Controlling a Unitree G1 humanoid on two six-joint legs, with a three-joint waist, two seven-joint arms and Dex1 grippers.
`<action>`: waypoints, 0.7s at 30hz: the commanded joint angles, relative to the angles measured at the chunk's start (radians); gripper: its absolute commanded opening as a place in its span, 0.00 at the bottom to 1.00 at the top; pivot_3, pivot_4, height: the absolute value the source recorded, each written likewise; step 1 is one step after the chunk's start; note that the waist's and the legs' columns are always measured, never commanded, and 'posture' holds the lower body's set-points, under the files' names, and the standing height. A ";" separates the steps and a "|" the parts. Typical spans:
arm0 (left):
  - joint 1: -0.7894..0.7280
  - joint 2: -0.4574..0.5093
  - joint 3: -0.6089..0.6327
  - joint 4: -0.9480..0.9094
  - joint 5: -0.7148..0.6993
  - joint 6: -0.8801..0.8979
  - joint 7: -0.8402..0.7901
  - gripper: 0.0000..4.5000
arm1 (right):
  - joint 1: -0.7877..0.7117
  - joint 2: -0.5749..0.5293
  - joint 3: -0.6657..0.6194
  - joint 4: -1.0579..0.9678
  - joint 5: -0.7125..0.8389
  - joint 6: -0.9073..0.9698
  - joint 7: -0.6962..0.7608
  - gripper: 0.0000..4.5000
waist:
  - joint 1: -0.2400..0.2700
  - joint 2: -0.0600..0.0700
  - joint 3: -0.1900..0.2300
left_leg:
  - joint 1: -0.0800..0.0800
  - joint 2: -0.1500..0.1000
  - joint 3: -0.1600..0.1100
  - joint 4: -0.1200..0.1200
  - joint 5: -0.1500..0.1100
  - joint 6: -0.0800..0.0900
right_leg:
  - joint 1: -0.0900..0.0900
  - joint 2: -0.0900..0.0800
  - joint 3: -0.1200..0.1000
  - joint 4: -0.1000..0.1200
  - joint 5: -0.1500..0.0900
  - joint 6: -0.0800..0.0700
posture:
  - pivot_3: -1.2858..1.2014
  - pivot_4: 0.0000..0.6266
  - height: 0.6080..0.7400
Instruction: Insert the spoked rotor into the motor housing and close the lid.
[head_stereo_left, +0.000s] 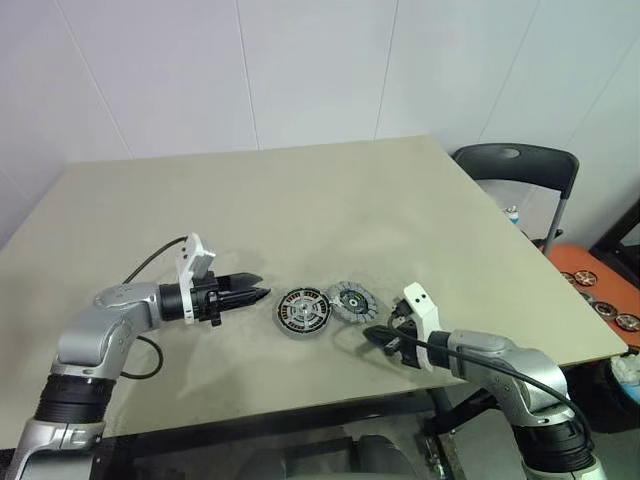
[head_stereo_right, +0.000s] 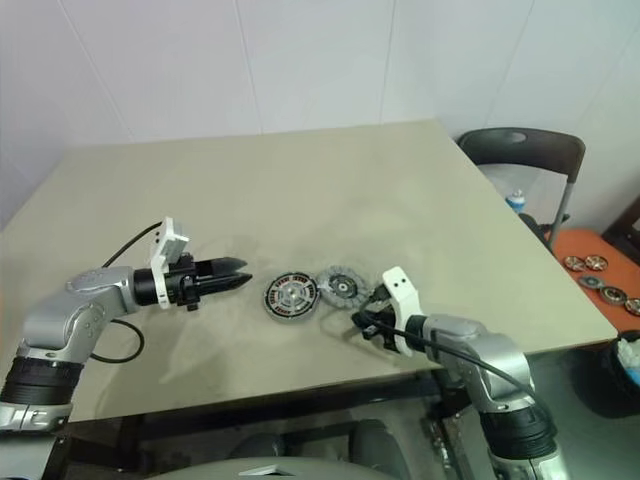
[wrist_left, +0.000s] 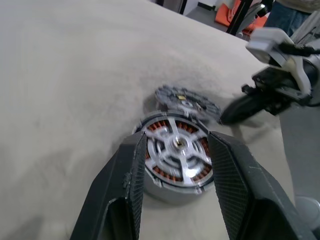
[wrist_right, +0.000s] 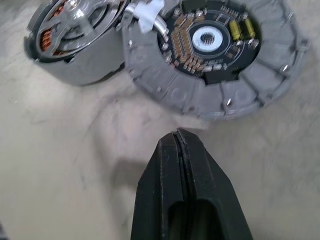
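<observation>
Left gripper (head_stereo_left: 262, 292): hovering well above the table (head_stereo_left: 300, 200), fingers parted about halfway, gripping nothing, pointing at the motor housing (head_stereo_left: 303, 310) from the robot's left, just beside it but not touching.
Left wrist view: the two black fingers (wrist_left: 127, 175) are framing the housing (wrist_left: 175, 155) between them, overlapping its edge on each side.
Right gripper (head_stereo_left: 372, 335): fingers pressed fully together, carrying nothing, tip sitting low near the table just in front of the lid (head_stereo_left: 352, 300), small gap remaining, no contact.
Right wrist view: closed fingertips (wrist_right: 179, 150) are pointing at the near rim of the lid (wrist_right: 215, 60).
Motor housing: lying flat near the table's front edge, between the two grippers, copper windings facing up.
Spoked rotor (wrist_left: 177, 150): silvery spokes are showing across the top of the housing; appears to be sitting inside it already.
Lid: lying flat on the table touching the housing's right side, circuit side with small components facing up, not on the housing.
Chair (head_stereo_left: 520, 165): dark, standing past the table's far right corner.
Orange tray (head_stereo_left: 595, 285): sitting off the table's right, holding small round parts.
</observation>
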 joint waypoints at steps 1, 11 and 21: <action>0.008 0.017 0.055 -0.032 -0.015 -0.028 0.003 0.46 | -0.020 0.011 -0.005 0.026 -0.036 -0.050 -0.050 0.00 | 0.002 0.000 0.000 | 0.000 0.000 0.000 0.000 0.000 0.000 | 0.000 0.000 0.000 0.000 0.000 0.000 | 0.52 0.00 1.00; 0.060 0.101 0.053 -0.039 0.002 -0.085 -0.111 0.46 | -0.012 0.038 0.025 0.080 -0.081 -0.136 -0.101 0.00 | 0.001 0.000 0.000 | 0.000 0.000 0.001 0.001 0.000 0.000 | 0.001 0.000 0.000 0.000 0.000 0.000 | 0.52 0.00 1.00; 0.029 0.081 0.035 -0.025 0.005 -0.088 -0.099 0.46 | -0.048 0.135 -0.043 0.233 -0.125 -0.313 -0.225 0.00 | -0.003 0.000 0.001 | 0.014 0.001 0.002 -0.001 0.000 0.000 | 0.019 0.000 0.000 -0.003 -0.003 -0.003 | 0.52 0.00 1.00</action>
